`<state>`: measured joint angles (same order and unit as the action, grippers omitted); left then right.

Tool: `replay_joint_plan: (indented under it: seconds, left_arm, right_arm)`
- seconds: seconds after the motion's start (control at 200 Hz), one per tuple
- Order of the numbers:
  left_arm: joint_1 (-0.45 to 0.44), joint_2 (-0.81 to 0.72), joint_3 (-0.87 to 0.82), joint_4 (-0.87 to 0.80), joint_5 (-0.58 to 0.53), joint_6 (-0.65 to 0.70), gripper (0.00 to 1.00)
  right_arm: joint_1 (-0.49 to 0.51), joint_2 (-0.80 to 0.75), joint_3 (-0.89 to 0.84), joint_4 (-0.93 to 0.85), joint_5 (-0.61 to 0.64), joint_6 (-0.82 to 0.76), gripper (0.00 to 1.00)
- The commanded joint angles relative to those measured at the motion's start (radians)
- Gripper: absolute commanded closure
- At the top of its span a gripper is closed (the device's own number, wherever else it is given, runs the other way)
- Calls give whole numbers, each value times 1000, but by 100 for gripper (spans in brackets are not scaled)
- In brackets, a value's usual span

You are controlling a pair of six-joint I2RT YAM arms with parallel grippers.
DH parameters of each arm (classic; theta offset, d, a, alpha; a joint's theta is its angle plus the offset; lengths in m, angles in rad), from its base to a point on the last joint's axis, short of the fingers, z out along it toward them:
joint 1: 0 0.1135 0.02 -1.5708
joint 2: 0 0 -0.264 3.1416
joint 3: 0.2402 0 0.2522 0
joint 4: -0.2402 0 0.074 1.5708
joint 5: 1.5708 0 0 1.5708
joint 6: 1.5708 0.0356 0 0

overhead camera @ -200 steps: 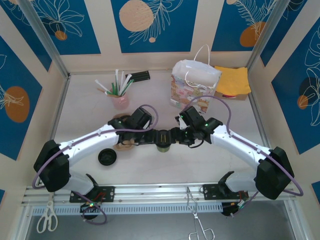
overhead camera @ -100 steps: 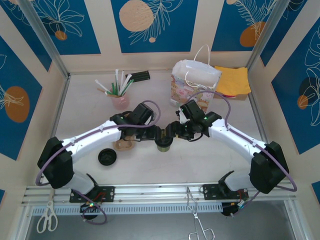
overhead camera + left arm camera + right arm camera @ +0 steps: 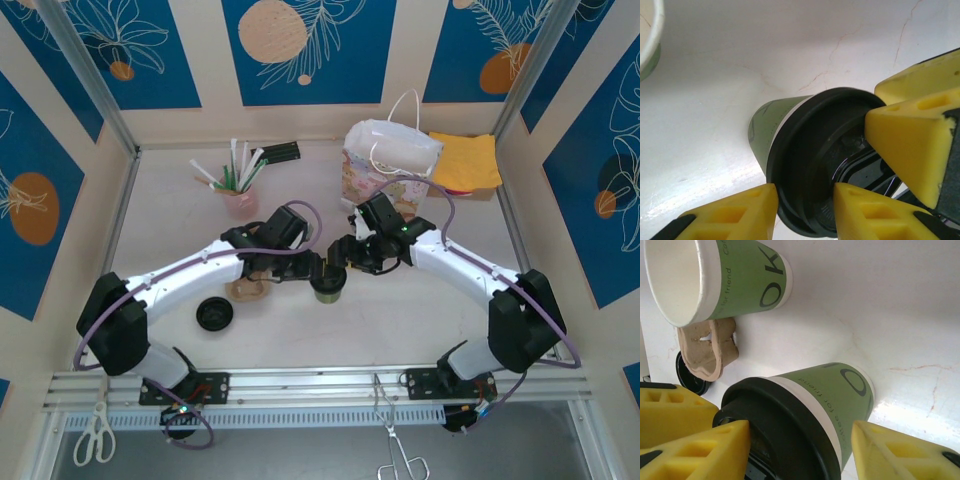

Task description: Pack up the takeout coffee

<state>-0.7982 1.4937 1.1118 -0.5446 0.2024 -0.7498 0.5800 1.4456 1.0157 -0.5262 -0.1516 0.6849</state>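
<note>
Packing incomplete: the lidded cup (image 3: pixel 327 288) stands at the middle of the worktop (image 3: pixel 180 230), outside the bag (image 3: pixel 390 165) at the far edge, with the left hand (image 3: pixel 804 192) apparently pinching its lid (image 3: pixel 810 150), the right hand (image 3: pixel 800 430) spread apart astride it, and the second cup (image 3: pixel 715 275) unlidded.

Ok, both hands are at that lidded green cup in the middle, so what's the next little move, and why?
Probably close the right hand onto the green cup. The left hand looks pinched on the black lid at its rim. The right hand's fingers straddle the cup with a slight gap on one side, so the cup is not firmly held for pressing the lid home.
</note>
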Motion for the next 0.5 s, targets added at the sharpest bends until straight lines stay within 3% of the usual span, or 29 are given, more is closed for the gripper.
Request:
replay_joint_plan:
  seconds: [0.0,0.495]
  left_arm:
    - [7,34,-35,-35,7,14,65]
    - [4,50,-114,-25,11,4,65]
  right_arm:
    - [-5,24,-6,-23,-15,-9,48]
    - [7,18,-128,-17,-9,5,50]
